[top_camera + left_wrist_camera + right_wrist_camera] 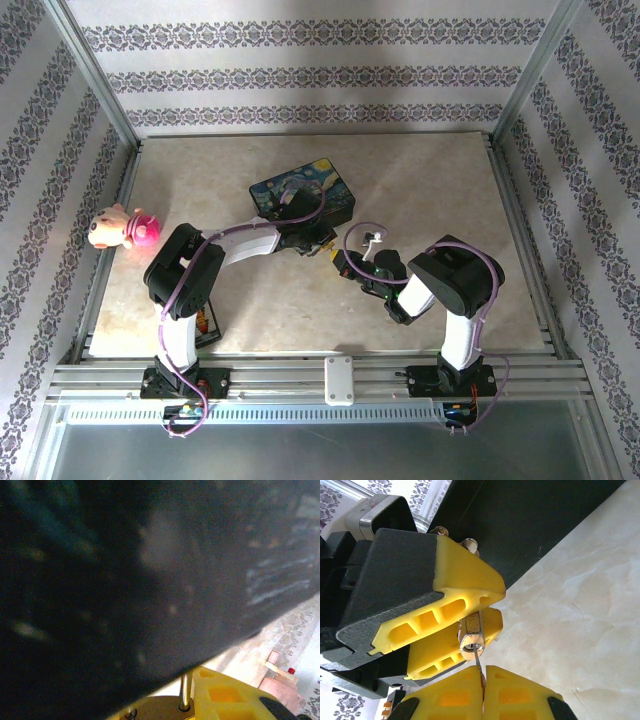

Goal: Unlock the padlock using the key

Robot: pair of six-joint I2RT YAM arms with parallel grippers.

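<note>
The small brass padlock is clamped between the yellow fingers of my left gripper, keyhole end facing the right wrist camera. My right gripper is shut on the key, whose thin blade runs straight into the keyhole. In the left wrist view the padlock's brass top and one leg of its silvery shackle show beside a yellow finger. The dark starry-night box stands right behind both grippers. My right gripper meets the left one at the table's middle.
A pink plush toy lies at the table's left edge. A small dark object sits by the left arm's base. The marble tabletop has room to the right and back. Metal frame posts and patterned walls surround the table.
</note>
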